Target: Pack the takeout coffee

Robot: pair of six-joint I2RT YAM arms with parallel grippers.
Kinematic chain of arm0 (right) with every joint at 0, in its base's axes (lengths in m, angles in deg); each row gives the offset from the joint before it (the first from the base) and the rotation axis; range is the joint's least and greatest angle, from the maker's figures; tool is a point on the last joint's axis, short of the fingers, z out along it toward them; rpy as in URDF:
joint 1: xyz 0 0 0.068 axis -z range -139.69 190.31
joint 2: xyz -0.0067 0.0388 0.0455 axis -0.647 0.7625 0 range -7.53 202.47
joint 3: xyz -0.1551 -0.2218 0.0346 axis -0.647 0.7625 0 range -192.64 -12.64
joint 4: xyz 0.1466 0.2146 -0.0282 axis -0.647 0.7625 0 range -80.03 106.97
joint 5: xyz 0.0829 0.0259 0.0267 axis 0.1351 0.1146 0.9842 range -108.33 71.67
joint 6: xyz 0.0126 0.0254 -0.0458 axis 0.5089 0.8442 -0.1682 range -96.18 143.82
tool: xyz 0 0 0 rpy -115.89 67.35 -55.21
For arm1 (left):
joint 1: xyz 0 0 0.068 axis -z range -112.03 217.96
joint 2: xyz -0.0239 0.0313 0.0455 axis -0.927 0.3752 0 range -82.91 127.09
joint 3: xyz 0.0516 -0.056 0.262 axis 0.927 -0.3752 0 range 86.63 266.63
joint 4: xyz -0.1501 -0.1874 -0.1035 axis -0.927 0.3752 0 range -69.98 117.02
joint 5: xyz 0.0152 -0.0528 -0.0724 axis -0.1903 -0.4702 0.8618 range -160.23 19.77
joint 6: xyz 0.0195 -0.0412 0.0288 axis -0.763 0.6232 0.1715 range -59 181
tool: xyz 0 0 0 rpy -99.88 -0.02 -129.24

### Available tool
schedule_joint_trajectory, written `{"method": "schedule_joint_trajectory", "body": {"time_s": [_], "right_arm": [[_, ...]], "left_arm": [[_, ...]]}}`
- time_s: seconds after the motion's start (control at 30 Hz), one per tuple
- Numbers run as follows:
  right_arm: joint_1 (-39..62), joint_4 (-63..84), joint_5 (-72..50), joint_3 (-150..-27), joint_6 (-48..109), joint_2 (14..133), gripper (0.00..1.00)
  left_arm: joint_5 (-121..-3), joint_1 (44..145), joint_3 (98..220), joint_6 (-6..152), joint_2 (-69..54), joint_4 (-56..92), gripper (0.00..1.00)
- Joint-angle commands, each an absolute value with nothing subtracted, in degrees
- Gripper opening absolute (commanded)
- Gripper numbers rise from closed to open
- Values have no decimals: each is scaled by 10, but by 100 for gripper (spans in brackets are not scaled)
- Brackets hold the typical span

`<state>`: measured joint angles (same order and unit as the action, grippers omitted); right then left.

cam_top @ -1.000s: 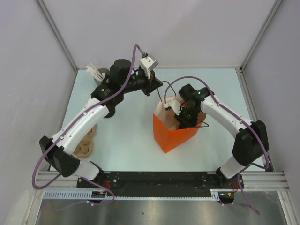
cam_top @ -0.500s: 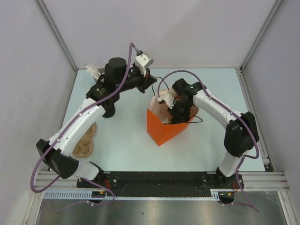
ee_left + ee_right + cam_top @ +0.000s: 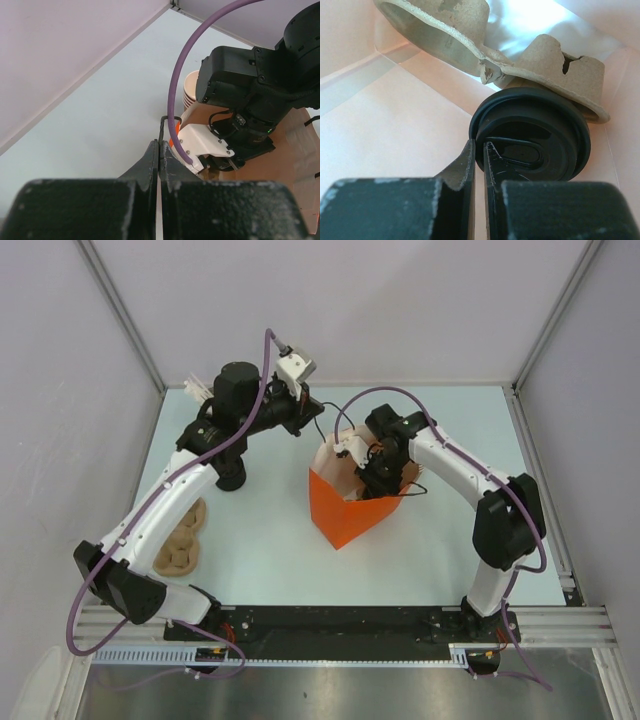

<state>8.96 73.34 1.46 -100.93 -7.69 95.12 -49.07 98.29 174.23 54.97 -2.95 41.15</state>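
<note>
An orange paper bag [image 3: 345, 517] is seen from above, standing open on a pale table [image 3: 262, 530] between two robot arms. The right gripper [image 3: 479, 146] is lowered inside the bag, against its pale pink lining. Its two black fingers are drawn almost together, with only a thin slit left between them. The tips are set at the left rim of the takeout coffee [image 3: 532, 137], but whether that rim is pinched cannot be told. Only the coffee's round black lid is shown, deep in the bag. The cup body is hidden, and a torn brown pulp carrier [image 3: 545, 65] is wedged just above the lid. The left gripper [image 3: 159, 146] is held at the bag's far edge, fully closed, and the bag's thin black cord handle [image 3: 163, 125] is seen running into its fingertips. A stack of lidless cups [image 3: 190, 89] is glimpsed behind the right arm
</note>
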Motion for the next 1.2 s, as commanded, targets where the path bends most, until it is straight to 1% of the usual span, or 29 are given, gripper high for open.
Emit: {"method": "schedule_joint_trajectory", "body": {"time_s": [0.0,0.3,0.33,0.4,0.43,0.47,0.5,0.57,0.6,0.7,1.0,1.17], "right_arm": [[101,734,-15,-1003,-64,994,0],[102,740,-13,-1025,-62,990,1],[102,741,-14,-1031,-62,986,10],[103,748,-14,-1047,-59,982,19],[104,754,-14,-1057,-60,976,26],[103,754,-14,-1061,-60,973,29],[104,757,-15,-1067,-60,971,34],[105,759,-15,-1080,-58,962,39],[105,760,-14,-1084,-57,959,43],[105,765,-11,-1105,-56,950,51],[97,784,6,-1154,-59,931,61],[96,790,16,-1174,-60,928,64]], "left_arm": [[-481,975,1751,558,-67,345,0],[-483,973,1750,558,-68,348,0],[-483,973,1749,558,-69,346,0],[-482,973,1748,558,-69,347,0],[-482,973,1748,558,-68,346,0],[-483,973,1747,557,-67,346,0],[-481,973,1747,559,-67,346,0],[-481,973,1746,558,-66,346,0],[-479,973,1746,558,-66,346,0],[-479,973,1746,558,-64,345,0],[-482,973,1740,554,-64,345,0],[-488,971,1737,547,-64,351,0]]}}
